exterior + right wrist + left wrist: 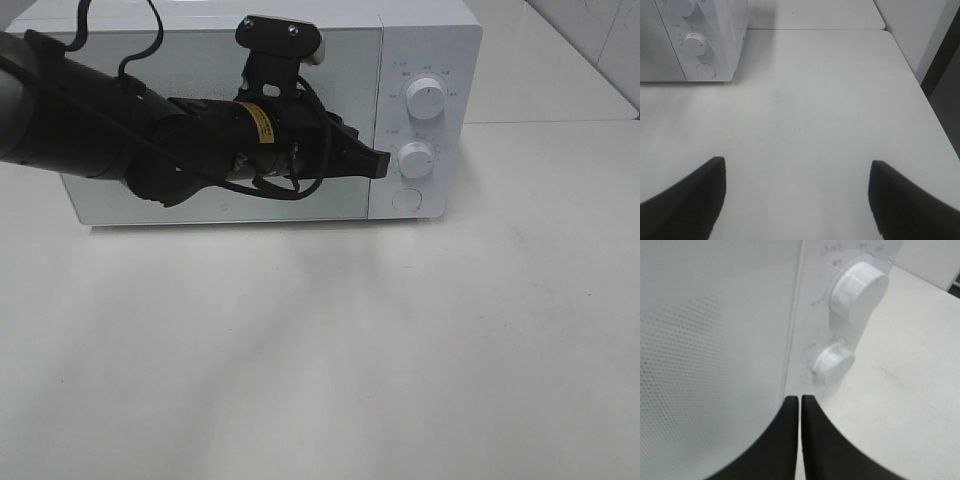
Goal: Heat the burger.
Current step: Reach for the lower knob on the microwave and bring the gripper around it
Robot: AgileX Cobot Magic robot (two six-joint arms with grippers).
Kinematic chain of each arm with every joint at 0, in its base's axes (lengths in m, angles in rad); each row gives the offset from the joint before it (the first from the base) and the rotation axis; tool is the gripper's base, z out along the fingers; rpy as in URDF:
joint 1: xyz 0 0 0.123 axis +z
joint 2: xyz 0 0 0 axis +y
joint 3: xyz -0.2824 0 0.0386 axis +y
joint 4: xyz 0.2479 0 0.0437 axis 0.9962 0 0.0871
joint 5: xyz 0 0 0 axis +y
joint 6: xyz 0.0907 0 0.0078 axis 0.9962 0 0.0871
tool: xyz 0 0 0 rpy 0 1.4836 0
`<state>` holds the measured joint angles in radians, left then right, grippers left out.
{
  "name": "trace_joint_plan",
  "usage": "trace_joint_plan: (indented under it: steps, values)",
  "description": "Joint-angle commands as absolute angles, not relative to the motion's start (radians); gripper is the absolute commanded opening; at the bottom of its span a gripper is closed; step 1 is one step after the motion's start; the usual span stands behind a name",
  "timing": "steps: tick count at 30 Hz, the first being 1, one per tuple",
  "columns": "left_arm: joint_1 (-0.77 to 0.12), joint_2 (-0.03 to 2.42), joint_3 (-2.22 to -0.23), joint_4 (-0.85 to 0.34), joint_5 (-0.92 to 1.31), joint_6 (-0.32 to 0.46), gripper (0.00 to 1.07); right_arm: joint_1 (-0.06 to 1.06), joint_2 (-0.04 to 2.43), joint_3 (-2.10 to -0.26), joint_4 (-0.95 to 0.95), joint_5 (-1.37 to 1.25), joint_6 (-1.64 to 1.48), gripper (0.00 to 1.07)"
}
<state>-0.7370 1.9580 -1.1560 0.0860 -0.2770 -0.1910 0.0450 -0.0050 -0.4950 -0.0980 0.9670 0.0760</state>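
**Left arm reaches across microwave front, jaws pressed together**

A white table (420,350) carries a white microwave (430,30) set along its far side, its glass door (200,60) shut. The black left arm (90,120) stretches in from the left of the overhead view, lying nearly level across the door. Cables loop around its wrist, and its camera bracket stands up above it.

The left gripper (378,162) points at the control panel. Its two fingers (785,440) are closed flat against each other with nothing between them. The tip sits at the seam where door meets panel, just beside the lower knob (416,158); whether it touches the microwave cannot be told.

The right gripper (797,162) does not appear in the overhead view. Its own camera shows it held above bare tabletop, well apart from the microwave, with its jaws spread wide and holding nothing.

On the panel, the upper knob (427,98) sits above the lower one, and a round button (407,200) lies beneath both.

The burger shows in none of the three views, so its place cannot be told.
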Motion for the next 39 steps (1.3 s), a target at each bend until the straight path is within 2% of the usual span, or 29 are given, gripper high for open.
trace_joint_plan:
  steps: [1, 2, 3, 4, 5, 8, 11, 13, 14, 20, 24, 25, 26, 27, 28, 30, 31, 34, 36, 37, 39]
  values:
    - [-0.781, 1.905, -1.165, 0.091, -0.13, -0.197, 0.37, 0.042, -0.031, -0.493, -0.098, 0.962, 0.07, 0.76]
    - [-0.794, 1.894, -1.165, 0.091, -0.092, -0.197, 0.54, 0.042, -0.031, -0.493, -0.098, 0.962, 0.07, 0.76]
    - [-0.794, 1.894, -1.165, 0.091, -0.092, -0.197, 0.54, 0.042, -0.031, -0.493, -0.098, 0.962, 0.07, 0.76]
    - [-0.818, 1.875, -1.165, 0.087, -0.023, -0.197, 0.88, 0.042, -0.031, -0.493, -0.098, 0.962, 0.07, 0.76]
    - [-0.831, 1.864, -1.165, 0.086, 0.018, -0.197, 1.01, 0.042, -0.031, -0.493, -0.098, 0.962, 0.07, 0.76]
    - [-0.85, 1.843, -1.165, 0.085, 0.097, -0.197, 1.0, 0.042, -0.031, -0.493, -0.098, 0.962, 0.07, 0.76]
    - [-0.881, 1.772, -1.165, 0.075, 0.329, -0.197, 0.99, 0.042, -0.031, -0.493, -0.098, 0.962, 0.07, 0.76]
    - [-0.881, 1.753, -1.165, 0.075, 0.37, -0.197, 0.99, 0.042, -0.031, -0.493, -0.098, 0.962, 0.07, 0.76]
    - [-0.881, 1.719, -1.165, 0.075, 0.485, -0.197, 0.99, 0.042, -0.031, -0.493, -0.098, 0.962, 0.07, 0.76]
    - [-0.873, 1.66, -1.165, 0.094, 0.62, -0.194, 0.99, 0.042, -0.031, -0.493, -0.098, 0.962, 0.07, 0.76]
    - [-0.794, 1.603, -1.165, 0.051, 0.742, -0.195, 0.99, 0.042, -0.031, -0.493, -0.098, 0.962, 0.07, 0.76]
    - [-0.745, 1.581, -1.165, 0.028, 0.795, -0.189, 0.99, 0.042, -0.031, -0.493, -0.098, 0.962, 0.07, 0.76]
    - [-0.745, 1.581, -1.165, 0.028, 0.795, -0.189, 0.99, 0.042, -0.031, -0.493, -0.098, 0.962, 0.07, 0.76]
    - [-0.713, 1.57, -1.165, 0.021, 0.825, -0.182, 0.99, 0.042, -0.031, -0.493, -0.098, 0.962, 0.07, 0.76]
    - [-0.645, 1.554, -1.165, 0.008, 0.883, -0.155, 0.98, 0.042, -0.031, -0.493, -0.098, 0.962, 0.07, 0.76]
    - [-0.61, 1.544, -1.165, 0.0, 0.907, -0.138, 0.98, 0.042, -0.031, -0.493, -0.098, 0.962, 0.07, 0.76]
    - [-0.543, 1.526, -1.165, -0.016, 0.942, -0.105, 0.98, 0.042, -0.031, -0.493, -0.098, 0.962, 0.07, 0.76]
    - [-0.512, 1.518, -1.165, -0.023, 0.953, -0.094, 0.98, 0.042, -0.031, -0.493, -0.098, 0.962, 0.07, 0.76]
    - [-0.359, 1.479, -1.165, -0.058, 1.004, -0.047, 0.98, 0.042, -0.031, -0.493, -0.098, 0.962, 0.072, 0.76]
    - [-0.359, 1.479, -1.165, -0.058, 1.004, -0.047, 0.98, 0.042, -0.031, -0.493, -0.098, 0.962, 0.072, 0.76]
    - [-0.267, 1.446, -1.165, -0.087, 1.053, -0.013, 0.98, 0.042, -0.031, -0.493, -0.098, 0.962, 0.072, 0.76]
